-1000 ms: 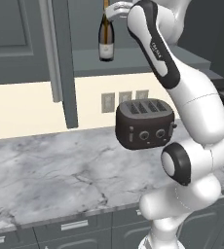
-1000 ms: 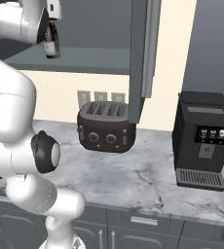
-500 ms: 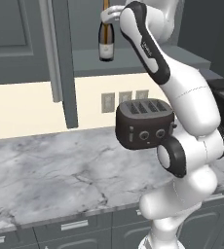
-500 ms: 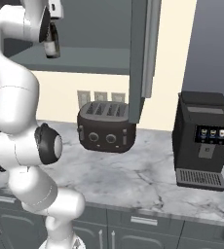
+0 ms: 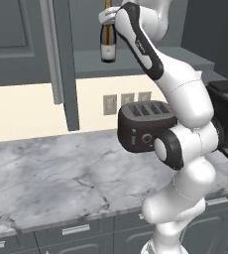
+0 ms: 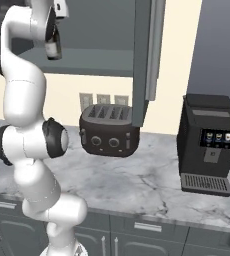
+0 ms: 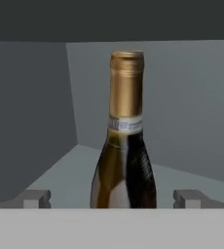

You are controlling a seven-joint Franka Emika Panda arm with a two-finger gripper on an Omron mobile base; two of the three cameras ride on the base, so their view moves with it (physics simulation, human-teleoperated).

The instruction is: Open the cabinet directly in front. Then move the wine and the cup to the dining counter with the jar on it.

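Note:
The cabinet [image 5: 66,64] stands open, its door swung out edge-on with the silver bar handle [image 5: 49,49] facing me. Inside, the wine [image 5: 108,42] stands upright on the grey shelf [image 5: 150,62], a dark bottle with a gold-foiled neck and a pale label. My gripper [image 7: 115,199] is open, level with the bottle's upper body, and the wine [image 7: 126,160] stands ahead of the two fingertips [image 7: 36,198]. In the right base view the hand hangs over the wine [image 6: 52,45]. The cup, the jar and the dining counter are out of view.
A black toaster [image 5: 145,126] sits on the marble counter [image 5: 51,173] below the cabinet, close to my arm's elbow. A black coffee machine [image 6: 207,145] stands at the right. The open cabinet door [image 6: 147,50] hangs over the counter beside the toaster. Grey drawers run under the counter.
The hand has swung in toward the wine on the shelf, so the bottle now stands ahead of the fingers. The jaws have stayed open and the bottle has not moved.

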